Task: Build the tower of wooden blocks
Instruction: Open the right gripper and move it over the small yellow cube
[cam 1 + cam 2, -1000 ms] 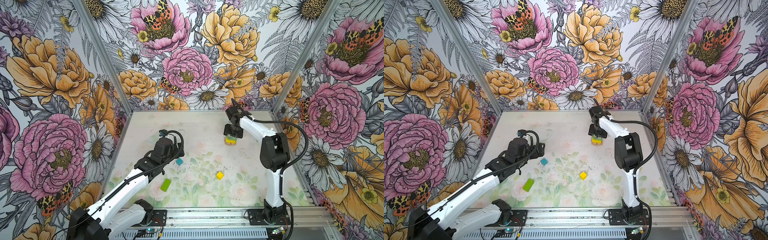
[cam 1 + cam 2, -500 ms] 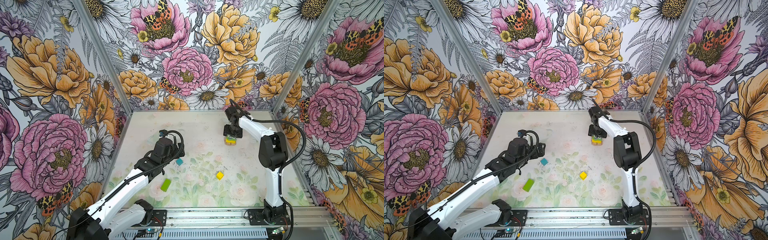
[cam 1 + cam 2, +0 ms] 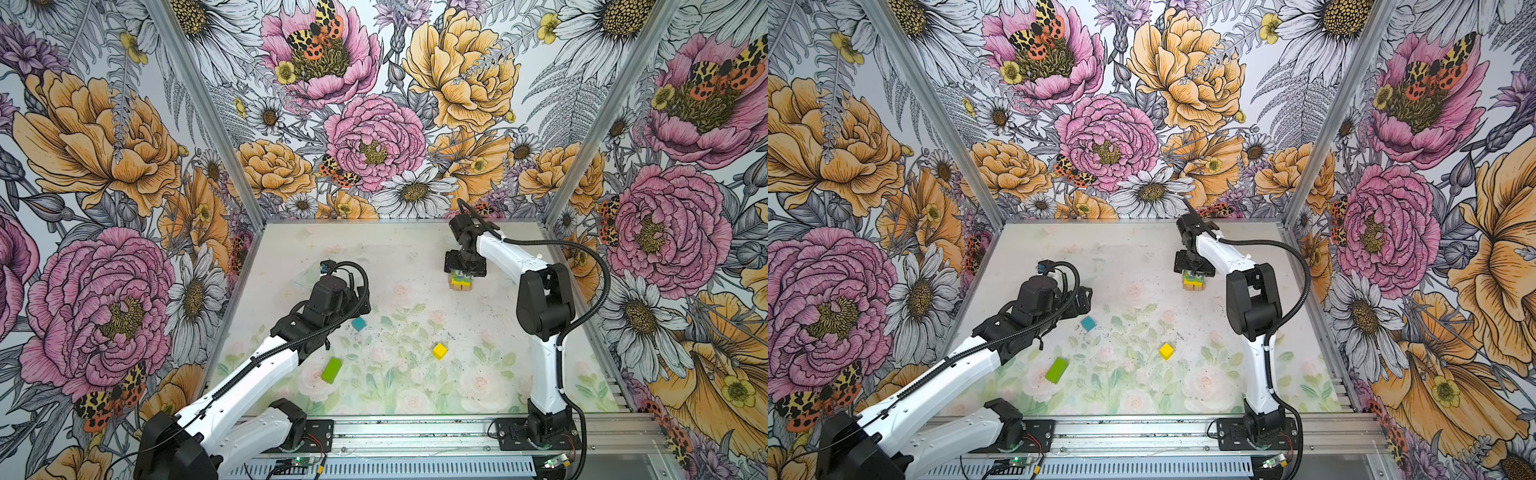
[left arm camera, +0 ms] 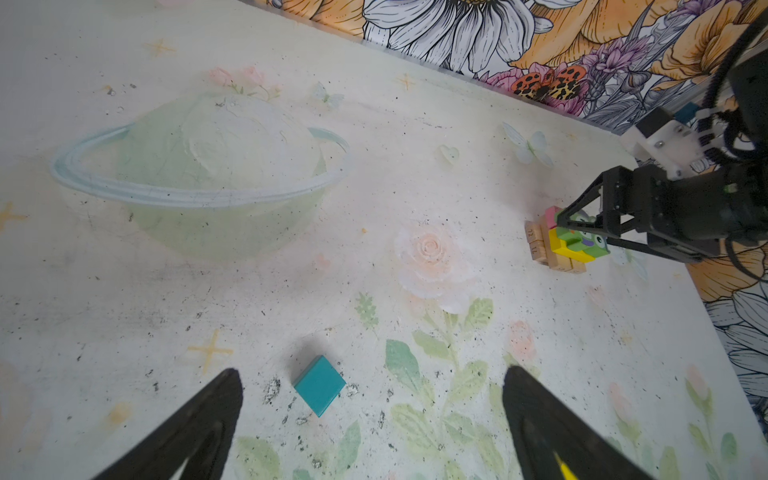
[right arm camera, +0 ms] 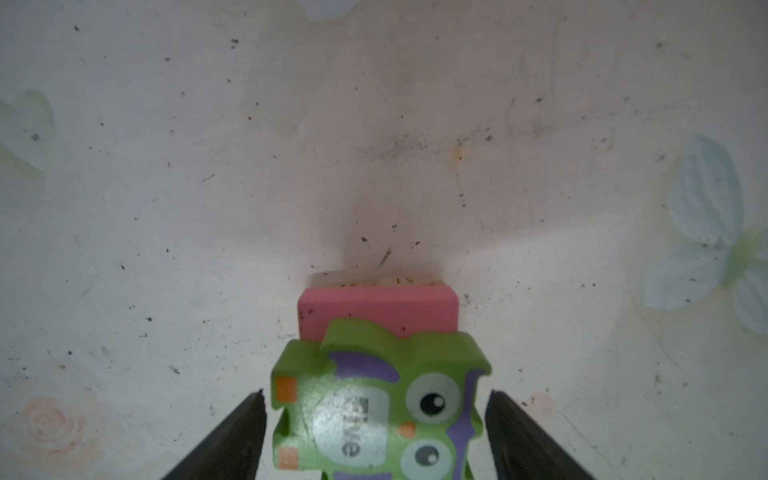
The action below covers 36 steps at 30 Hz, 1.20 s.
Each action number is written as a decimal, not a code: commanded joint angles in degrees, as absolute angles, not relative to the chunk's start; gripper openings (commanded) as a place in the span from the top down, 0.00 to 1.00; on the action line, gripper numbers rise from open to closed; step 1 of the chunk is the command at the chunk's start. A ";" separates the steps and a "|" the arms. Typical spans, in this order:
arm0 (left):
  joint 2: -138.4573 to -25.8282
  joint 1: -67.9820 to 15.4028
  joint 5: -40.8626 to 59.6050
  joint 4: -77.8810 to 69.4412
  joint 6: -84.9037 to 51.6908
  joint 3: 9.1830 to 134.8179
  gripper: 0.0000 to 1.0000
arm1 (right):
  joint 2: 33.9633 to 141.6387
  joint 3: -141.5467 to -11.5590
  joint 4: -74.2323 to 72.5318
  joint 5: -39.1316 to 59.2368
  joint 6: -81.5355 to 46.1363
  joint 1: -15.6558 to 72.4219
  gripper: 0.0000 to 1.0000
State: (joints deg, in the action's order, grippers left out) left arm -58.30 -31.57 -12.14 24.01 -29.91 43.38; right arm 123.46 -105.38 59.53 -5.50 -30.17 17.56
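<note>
Lower centre in both top views: lime-green block (image 3: 331,370) and yellow cube (image 3: 439,351) lie loose.

Mid-left: left gripper (image 4: 372,372) spread wide, teal block (image 4: 319,384) near its tips.

Upper right: right gripper (image 5: 377,392) parted, straddling owl block (image 5: 374,415) atop tower (image 3: 460,282), with slim gaps either side.

Placing step, I judge. Next move calls for a straight lift clear.

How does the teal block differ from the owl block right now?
The teal block is plain and square-faced; the owl block is printed, with a notched outline. The teal block lies alone on the table; the owl block tops the tower, over a pink block and a yellow block. The left gripper leaves wide gaps beside the teal block; the right gripper leaves only slivers beside the owl block. Shared: neither looks gripped.
</note>
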 commanded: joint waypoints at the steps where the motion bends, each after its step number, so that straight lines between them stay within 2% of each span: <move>1: -58.34 -32.10 -11.60 23.95 -30.17 45.24 0.01 | 120.89 -106.34 59.50 -6.89 -29.08 17.23 0.13; 8: -55.40 -33.48 -14.60 26.28 -29.60 45.72 0.01 | 112.79 -103.15 59.50 -7.56 -29.08 17.88 0.13; 15: -47.91 -36.98 -17.65 30.82 -32.84 43.41 0.01 | 100.24 -92.14 59.50 -7.92 -30.81 20.81 0.16; 25: -36.39 -52.11 -26.95 35.68 -44.20 33.43 0.01 | 81.64 -70.00 56.53 -8.20 -36.38 31.89 0.18; 29: -36.27 -57.01 -28.64 35.68 -47.94 29.85 0.01 | 76.74 -62.49 53.50 -7.30 -37.94 37.23 0.20; 36: -39.00 -64.08 -31.51 35.60 -52.68 27.34 0.01 | 74.62 -53.91 47.59 -6.24 -39.40 42.18 0.24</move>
State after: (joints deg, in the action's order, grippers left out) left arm -38.46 -62.26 -28.21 35.64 -48.88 28.01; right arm 75.75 -55.88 52.42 -7.03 -37.85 41.01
